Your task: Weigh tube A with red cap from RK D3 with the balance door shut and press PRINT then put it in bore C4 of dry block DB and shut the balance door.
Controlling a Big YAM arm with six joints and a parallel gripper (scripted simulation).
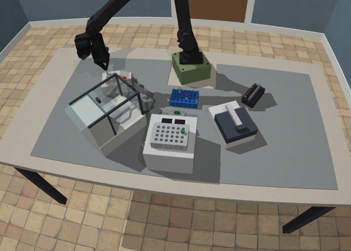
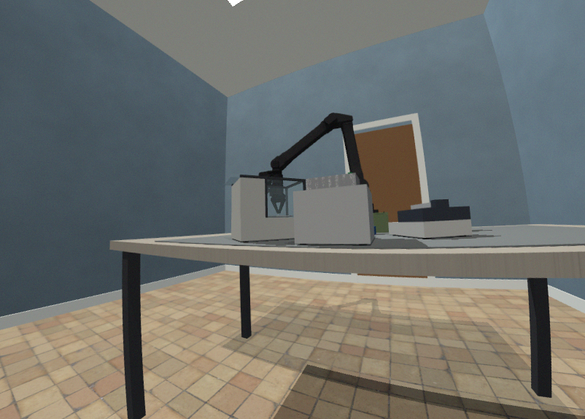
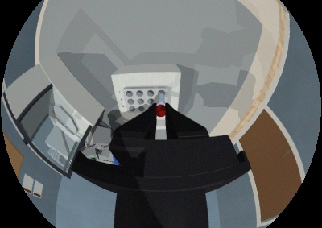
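My gripper point(image 1: 106, 68) point(image 2: 278, 212) point(image 3: 160, 107) is shut on tube A point(image 3: 161, 111), the red-capped tube. It holds the tube upright over the dry block DB point(image 1: 107, 87) point(image 3: 173, 80). In the wrist view the clear tube body points at the corner bore of the far row; whether its tip is inside the bore cannot be told. The balance BAL point(image 1: 131, 123) point(image 2: 250, 206) point(image 3: 76, 83) stands beside the block. Its glass door point(image 1: 87, 108) is slid back, overhanging the rear of the box, so the top is open at the front. The PRINT key cannot be made out.
The blue rack RK point(image 1: 184, 103) holds a yellow-capped and a magenta-capped tube. The white mixer MX point(image 1: 170, 160) point(image 2: 332, 218) carries a green-capped tube. The spectrophotometer SP point(image 1: 235, 126) point(image 2: 432, 220) and black magnet block MG point(image 1: 253, 95) stand on the far side from my gripper.
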